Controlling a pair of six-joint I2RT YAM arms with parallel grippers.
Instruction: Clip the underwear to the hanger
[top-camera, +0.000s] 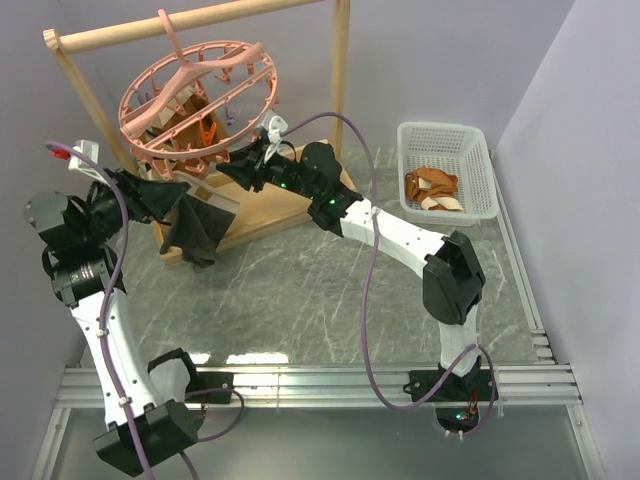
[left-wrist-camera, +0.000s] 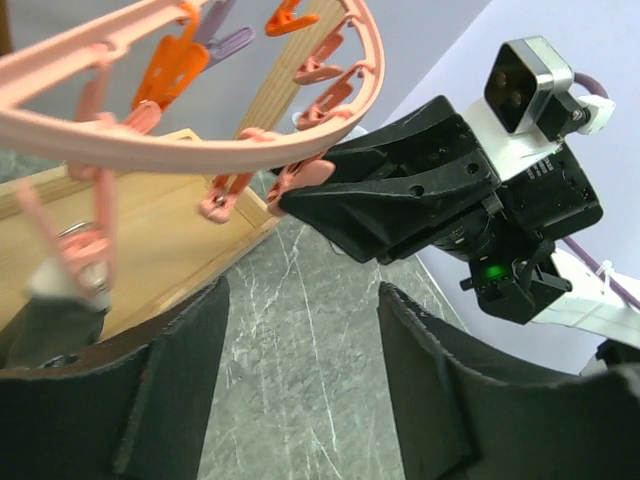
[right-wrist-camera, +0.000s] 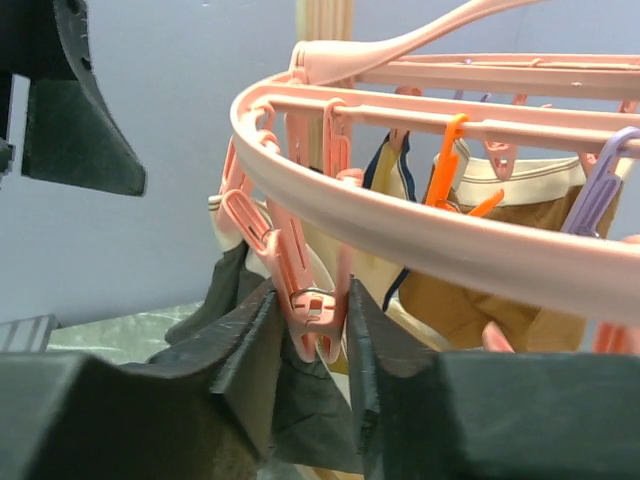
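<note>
The salmon-pink hanger (top-camera: 200, 95) hangs by its hook from the wooden rod; its ring also shows in the left wrist view (left-wrist-camera: 200, 150) and the right wrist view (right-wrist-camera: 400, 225). The dark underwear (top-camera: 195, 232) with its pale waistband hangs below the ring's near left edge, and a pink clip (left-wrist-camera: 85, 270) grips its waistband. My left gripper (top-camera: 178, 190) is open and empty beside it, its jaws wide apart (left-wrist-camera: 300, 340). My right gripper (top-camera: 230, 170) is shut on a pink clip (right-wrist-camera: 318, 305) on the ring, with dark underwear fabric (right-wrist-camera: 315, 405) just behind.
The wooden frame rack (top-camera: 340, 70) and its base board (top-camera: 270, 205) stand at the back. Tan and orange garments (top-camera: 185, 125) hang clipped inside the hanger. A white basket (top-camera: 478, 150) at the right holds orange-and-cream garments (top-camera: 432, 188). The two grippers are close together.
</note>
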